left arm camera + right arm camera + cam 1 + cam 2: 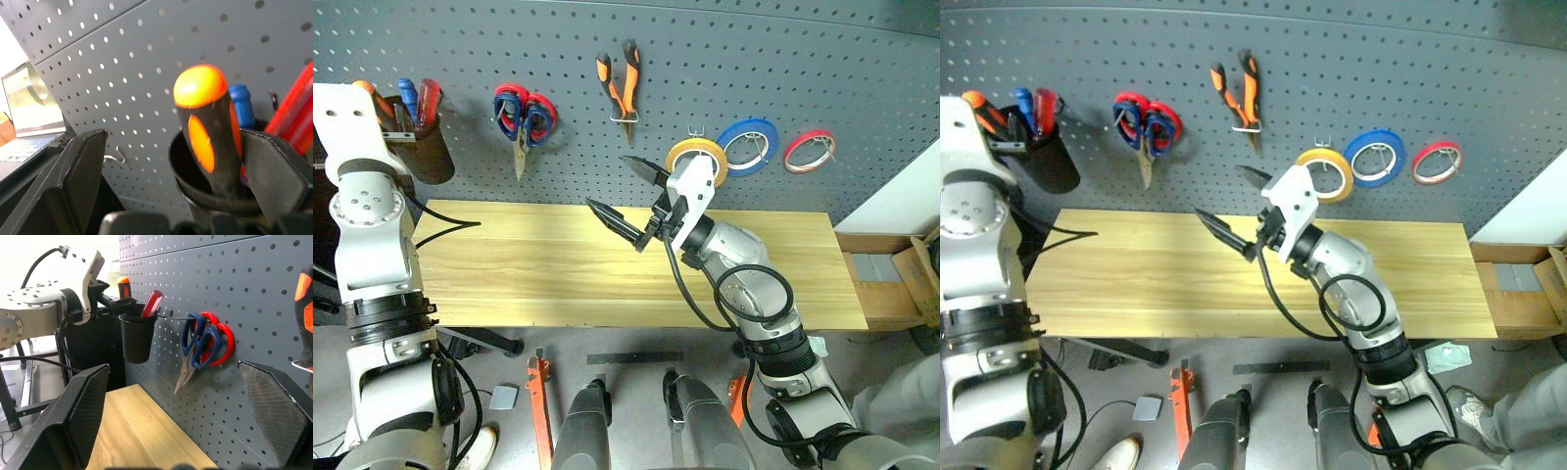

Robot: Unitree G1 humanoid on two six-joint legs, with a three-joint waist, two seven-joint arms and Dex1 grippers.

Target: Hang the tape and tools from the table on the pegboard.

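Observation:
The dark grey pegboard [803,69] carries the yellow tape [696,157] on a hook. The orange-and-black pliers [619,83] and the dark blue scissors [536,119] hang there too, the scissors overlapping a red-handled pair [509,102]. The orange-and-black screwdriver [205,122] stands in a black cup [423,147] on the board. My left gripper [181,139] is open, with a finger on either side of that handle. My right gripper [608,182] hangs open and empty over the wooden table [558,264], pointing at the board.
A blue roll [747,145] and a thin red roll [809,150] hang right of the yellow tape. Blue and red handles share the cup. A cardboard box [901,284] sits beyond the table's right end. Orange clamps [540,401] lie on the floor.

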